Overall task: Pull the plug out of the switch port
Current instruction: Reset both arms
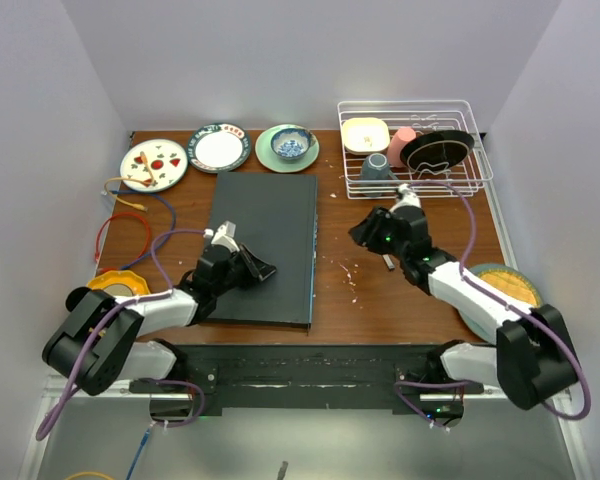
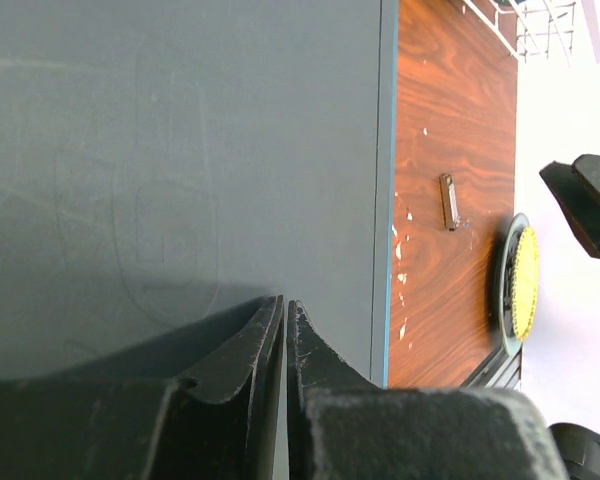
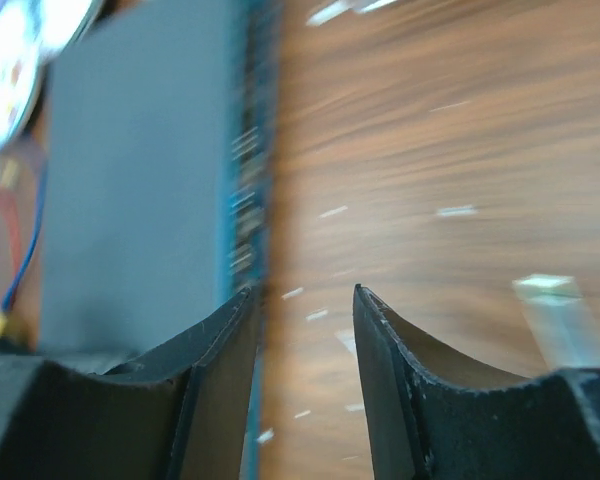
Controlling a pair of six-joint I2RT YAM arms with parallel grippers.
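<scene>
The switch [image 1: 265,235] is a broad flat black box in the middle of the table. Its thin bluish socket side [image 1: 314,250] faces right. My left gripper [image 1: 268,270] is shut and empty, resting over the switch's top near its front; the left wrist view shows its tips [image 2: 286,302] above the black top [image 2: 180,150]. My right gripper [image 1: 359,234] is open and empty over bare wood just right of the socket side [image 3: 246,200]; the right wrist view [image 3: 305,292] is blurred. A small grey plug-like piece [image 1: 388,263] lies loose on the wood. I see no plug in the sockets.
Several plates and a bowl [image 1: 291,146] line the back edge. A white wire dish rack [image 1: 412,150] with cups and dishes stands back right. Coloured cables [image 1: 130,215] loop at the left. A yellow plate [image 1: 505,285] lies under my right arm. White crumbs [image 1: 346,270] dot the wood.
</scene>
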